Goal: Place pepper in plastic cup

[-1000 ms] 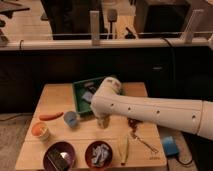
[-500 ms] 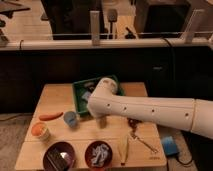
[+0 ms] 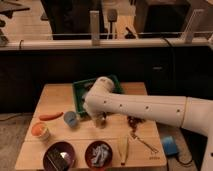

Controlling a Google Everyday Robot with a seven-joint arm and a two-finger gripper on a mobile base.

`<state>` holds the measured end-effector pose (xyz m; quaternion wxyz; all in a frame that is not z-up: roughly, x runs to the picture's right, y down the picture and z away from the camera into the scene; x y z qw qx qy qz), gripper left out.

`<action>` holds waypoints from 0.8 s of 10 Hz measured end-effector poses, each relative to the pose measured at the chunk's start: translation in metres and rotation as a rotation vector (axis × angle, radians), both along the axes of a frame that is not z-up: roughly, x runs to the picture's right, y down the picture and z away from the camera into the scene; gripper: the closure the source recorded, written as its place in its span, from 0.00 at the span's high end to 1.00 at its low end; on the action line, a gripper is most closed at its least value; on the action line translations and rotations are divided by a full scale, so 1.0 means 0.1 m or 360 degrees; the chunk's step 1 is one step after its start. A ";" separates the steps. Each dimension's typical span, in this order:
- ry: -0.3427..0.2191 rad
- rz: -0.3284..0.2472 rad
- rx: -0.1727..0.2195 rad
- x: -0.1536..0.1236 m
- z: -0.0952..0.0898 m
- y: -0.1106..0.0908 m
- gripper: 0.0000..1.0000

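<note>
The pepper (image 3: 51, 116) is a thin orange-red chili lying flat on the wooden table (image 3: 55, 97), near its left side. Just right of it stands the small light-blue plastic cup (image 3: 70, 118), upright and apart from the pepper. My white arm comes in from the right and bends down over the middle of the table. The gripper (image 3: 100, 120) hangs under the arm's end, right of the cup by about a cup's width, open with nothing in it. The arm hides part of the gripper.
A green tray (image 3: 80, 91) sits behind the arm's end. An orange-and-cream cup (image 3: 40, 130) stands at the front left. Two dark red bowls (image 3: 60, 157) (image 3: 100, 154) line the front edge. A pale yellow object (image 3: 123, 149), a thin tool (image 3: 143, 143) and a blue block (image 3: 169, 145) lie to the right.
The arm's end has shifted slightly left and down over the table. The pepper and the cup have not moved.
</note>
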<state>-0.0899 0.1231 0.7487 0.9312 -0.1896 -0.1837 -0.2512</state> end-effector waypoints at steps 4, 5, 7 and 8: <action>-0.0074 0.0053 -0.0069 -0.96 0.27 -0.16 0.80; -0.0096 0.0062 -0.0073 -1.21 0.31 -0.22 0.80; -0.0142 0.0078 -0.0079 -1.67 0.40 -0.32 0.80; -0.0168 0.0087 -0.0091 -1.95 0.45 -0.36 0.80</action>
